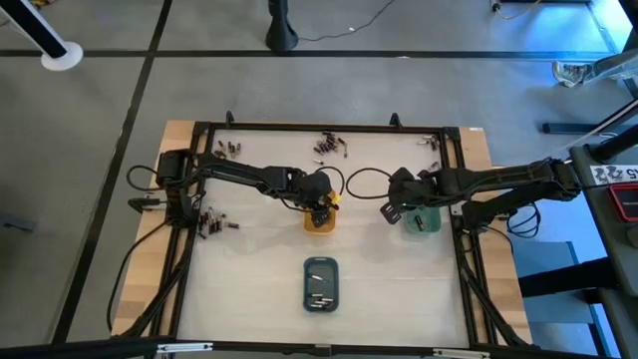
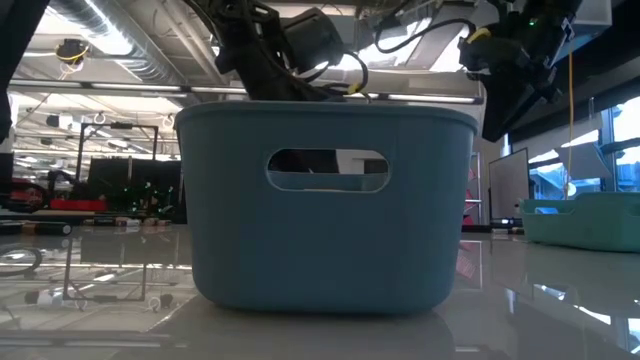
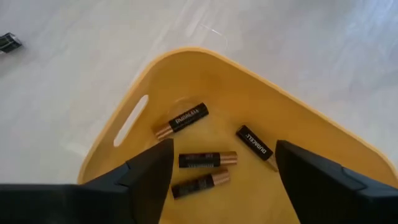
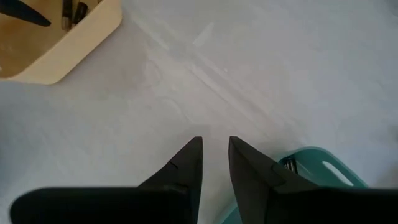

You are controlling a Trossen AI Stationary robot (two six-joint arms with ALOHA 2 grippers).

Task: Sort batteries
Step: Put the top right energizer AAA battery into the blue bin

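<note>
My left gripper (image 3: 222, 163) hangs open just above the orange tray (image 1: 319, 219) at mid-table, a finger on either side over the tray's floor (image 3: 249, 93), touching nothing. Several black-and-copper batteries (image 3: 181, 121) lie on that floor. My right gripper (image 4: 215, 152) hovers beside the green tray (image 1: 423, 220), clear of the table. Its fingers stand a narrow gap apart with nothing between them. That tray's corner (image 4: 323, 163) shows a battery (image 4: 287, 165) inside. The slate-blue tray (image 1: 320, 282) nearer the front edge holds a few batteries (image 1: 318, 299).
Loose batteries lie in clusters at the far middle (image 1: 330, 146), far left (image 1: 225, 150), far right (image 1: 434, 143) and left side (image 1: 213, 221) of the white table. A black frame (image 1: 329, 128) rims the table. The blue tray (image 2: 325, 210) fills the low view.
</note>
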